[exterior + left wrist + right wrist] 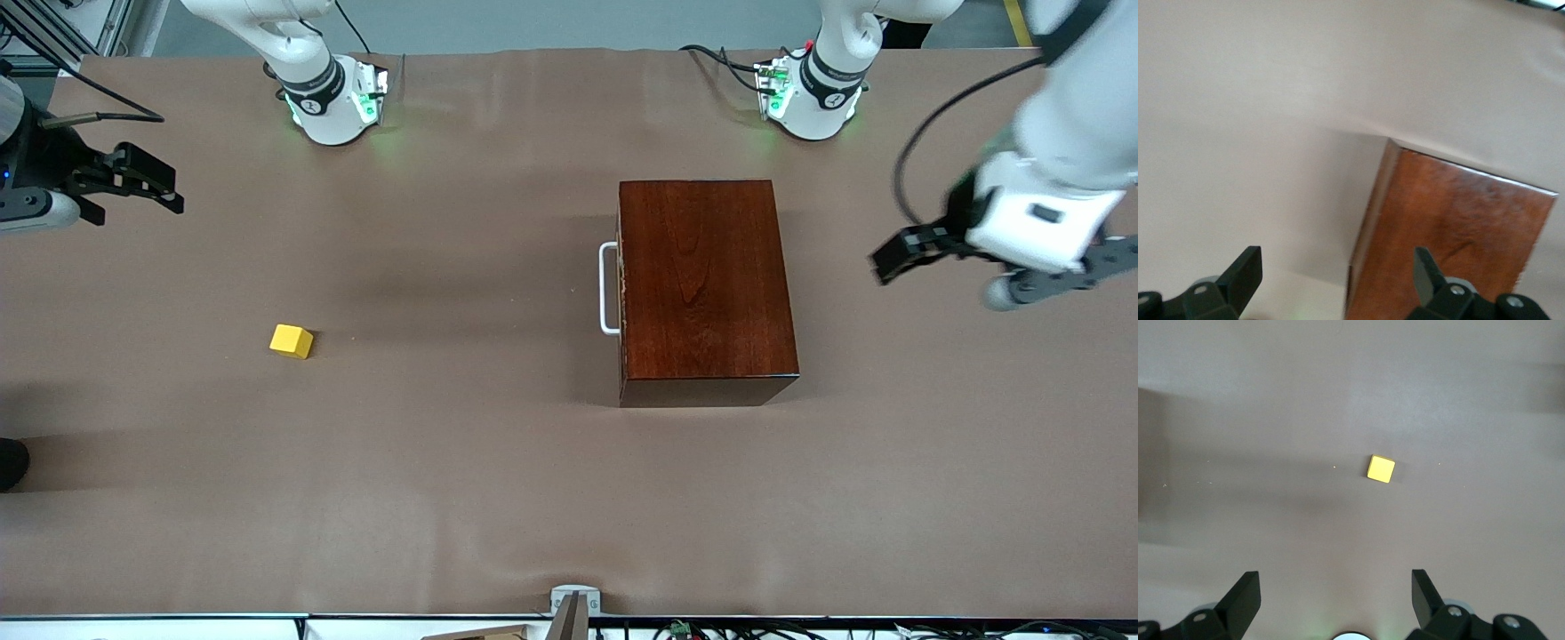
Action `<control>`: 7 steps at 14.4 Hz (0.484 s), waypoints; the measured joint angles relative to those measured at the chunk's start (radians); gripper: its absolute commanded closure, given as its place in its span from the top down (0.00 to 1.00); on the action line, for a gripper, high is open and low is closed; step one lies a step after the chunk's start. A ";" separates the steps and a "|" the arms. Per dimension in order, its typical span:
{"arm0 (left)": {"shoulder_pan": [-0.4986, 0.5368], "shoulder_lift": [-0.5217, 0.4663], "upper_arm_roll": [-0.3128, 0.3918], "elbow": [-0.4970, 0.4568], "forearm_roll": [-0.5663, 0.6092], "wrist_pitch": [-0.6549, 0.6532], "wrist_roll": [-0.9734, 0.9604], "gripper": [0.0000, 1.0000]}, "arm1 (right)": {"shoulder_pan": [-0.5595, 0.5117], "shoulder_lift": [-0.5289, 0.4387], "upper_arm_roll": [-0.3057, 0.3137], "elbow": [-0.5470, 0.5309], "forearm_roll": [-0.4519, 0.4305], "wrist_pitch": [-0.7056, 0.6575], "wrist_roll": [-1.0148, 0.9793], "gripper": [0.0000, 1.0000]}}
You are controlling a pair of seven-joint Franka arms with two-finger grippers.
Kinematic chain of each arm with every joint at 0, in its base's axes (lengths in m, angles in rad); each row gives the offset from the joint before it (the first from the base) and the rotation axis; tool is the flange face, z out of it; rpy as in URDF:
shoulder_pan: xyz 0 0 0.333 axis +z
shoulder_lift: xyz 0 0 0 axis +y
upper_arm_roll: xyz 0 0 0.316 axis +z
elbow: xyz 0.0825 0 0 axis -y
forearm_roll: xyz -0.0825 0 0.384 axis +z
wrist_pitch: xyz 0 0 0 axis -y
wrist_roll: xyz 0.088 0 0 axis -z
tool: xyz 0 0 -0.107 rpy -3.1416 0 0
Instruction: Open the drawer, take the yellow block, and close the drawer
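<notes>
Both grippers empty, jaws spread: left gripper point(889, 256) beside the box point(702, 284), right gripper point(156, 188) at counter point(498, 498) edge. Drawer point(621, 284) shut. Yellow block point(292, 340) on counter, well apart from box.

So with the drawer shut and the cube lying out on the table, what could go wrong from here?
The drawer is flush in the box, so only its thin white handle offers a hold; a finger might slip off. The yellow block sits loose on the table, well clear of the open right gripper, so a clumsy approach could nudge it.
</notes>
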 measured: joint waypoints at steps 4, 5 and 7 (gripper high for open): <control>0.089 -0.058 -0.001 -0.099 0.000 -0.001 0.193 1.00 | -0.008 0.000 -0.001 0.000 0.000 -0.012 0.000 1.00; 0.112 -0.074 -0.001 -0.127 0.000 0.000 0.240 1.00 | -0.009 0.000 -0.001 -0.001 0.000 -0.015 0.000 1.00; 0.170 -0.125 -0.027 -0.205 0.000 0.019 0.296 1.00 | -0.013 0.000 -0.001 -0.001 0.000 -0.016 0.000 1.00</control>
